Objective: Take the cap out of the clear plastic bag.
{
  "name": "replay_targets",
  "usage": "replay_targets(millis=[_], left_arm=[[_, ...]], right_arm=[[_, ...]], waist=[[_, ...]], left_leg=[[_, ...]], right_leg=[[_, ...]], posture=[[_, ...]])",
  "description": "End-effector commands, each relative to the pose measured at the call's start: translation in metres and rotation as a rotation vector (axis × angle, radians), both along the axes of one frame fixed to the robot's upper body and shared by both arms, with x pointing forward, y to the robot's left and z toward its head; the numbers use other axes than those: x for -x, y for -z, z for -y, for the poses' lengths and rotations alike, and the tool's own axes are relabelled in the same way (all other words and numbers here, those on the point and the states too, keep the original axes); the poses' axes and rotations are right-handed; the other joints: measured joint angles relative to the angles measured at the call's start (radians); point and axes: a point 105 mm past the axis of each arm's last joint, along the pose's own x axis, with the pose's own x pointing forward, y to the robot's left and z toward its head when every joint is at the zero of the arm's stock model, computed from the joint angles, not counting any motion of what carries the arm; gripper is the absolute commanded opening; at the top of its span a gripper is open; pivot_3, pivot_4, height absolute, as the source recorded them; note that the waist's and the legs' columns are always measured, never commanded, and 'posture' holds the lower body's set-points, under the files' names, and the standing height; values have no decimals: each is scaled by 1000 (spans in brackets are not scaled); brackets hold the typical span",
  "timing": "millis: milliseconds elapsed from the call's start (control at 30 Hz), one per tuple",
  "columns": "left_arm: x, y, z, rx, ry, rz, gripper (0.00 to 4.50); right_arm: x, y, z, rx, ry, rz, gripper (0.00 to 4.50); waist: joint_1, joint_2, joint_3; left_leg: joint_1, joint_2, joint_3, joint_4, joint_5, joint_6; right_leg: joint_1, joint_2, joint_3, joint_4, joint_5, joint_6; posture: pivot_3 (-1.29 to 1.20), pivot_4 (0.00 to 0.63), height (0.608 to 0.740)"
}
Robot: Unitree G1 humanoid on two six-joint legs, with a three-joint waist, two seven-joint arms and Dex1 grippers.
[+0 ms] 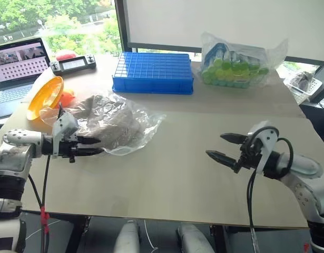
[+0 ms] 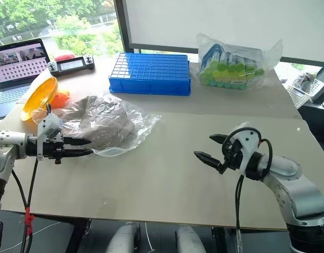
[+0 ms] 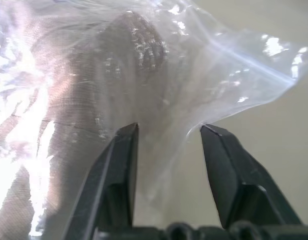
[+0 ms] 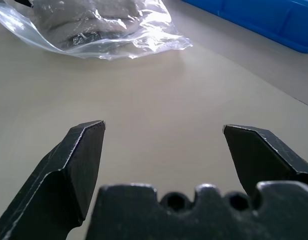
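While the right claw (image 1: 223,147) gapes empty—left claw (image 3: 169,131) half-open against the clear plastic bag (image 1: 131,124).

A pale table (image 1: 177,179) stands before a daylit window (image 1: 56,21) with green trees outside.

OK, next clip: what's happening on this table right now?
A two-armed robot is working on getting the cap out of the clear plastic bag. The cap is still inside the bag, which lies on the table near the robot's left side. The left gripper is at the bag's near edge with its fingers parted around the film, not clamped. The right gripper is open above bare table, well clear of the bag.
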Motion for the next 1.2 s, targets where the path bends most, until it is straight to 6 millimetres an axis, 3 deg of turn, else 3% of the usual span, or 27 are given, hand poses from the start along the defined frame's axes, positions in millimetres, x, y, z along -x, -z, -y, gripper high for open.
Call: replay_targets(millis=[33,100,233,300,333,500,700,800,933,1200], left_arm=[[30,-28,1,86,105,-118,3523],[29,-47,2,162,101,-90,4259],[20,-92,14,331,118,-5,4259],[15,-99,25,360,132,14,4259],[11,-95,32,342,135,20,4259],[-23,-39,81,88,112,127,4259],[-46,-8,113,-68,45,206,4259],[-47,3,118,-176,26,248,4259],[-49,16,101,-392,-15,332,4259],[-49,21,98,-419,-111,311,4259]], right_arm=[[0,-13,-2,4,-15,67,4500],[0,-12,-2,5,-17,65,4500],[-2,-12,-2,3,-21,66,4500],[-3,-13,-2,3,-23,67,4500],[-4,-13,-2,3,-25,68,4500],[-5,-14,-6,0,-34,77,4500],[-2,-13,-4,3,-20,80,4500],[0,-13,-2,3,-3,84,4500],[3,-13,0,0,15,86,4500],[0,-13,-1,-8,19,94,4500]], waist=[[-4,-1,0],[-1,0,0],[15,-1,1],[13,-2,1],[12,-1,1],[13,0,1],[11,-3,2],[8,-3,2],[7,-3,2],[7,-3,2]], left_leg=[[0,0,0,0,0,0],[1,0,0,0,0,0],[1,0,-1,2,0,0],[1,0,-1,3,0,0],[1,0,0,3,0,0],[1,0,-1,2,0,0],[-1,0,-1,4,0,0],[-1,0,-2,3,0,0],[-1,0,-1,4,0,0],[1,0,-1,4,0,0]], right_leg=[[0,0,0,0,0,0],[0,0,0,1,-1,2],[1,0,-2,2,-2,3],[1,0,-2,2,-2,3],[1,0,-2,2,-2,3],[1,0,-2,2,0,-2],[1,0,-2,2,2,-3],[1,0,-2,2,2,-3],[1,0,-2,2,2,-3],[3,0,-2,4,2,-3]], posture=[[0,150,713],[0,150,713],[0,150,713],[0,150,713],[0,150,713],[0,150,713],[0,150,713],[0,150,713],[0,150,713],[0,150,713]])
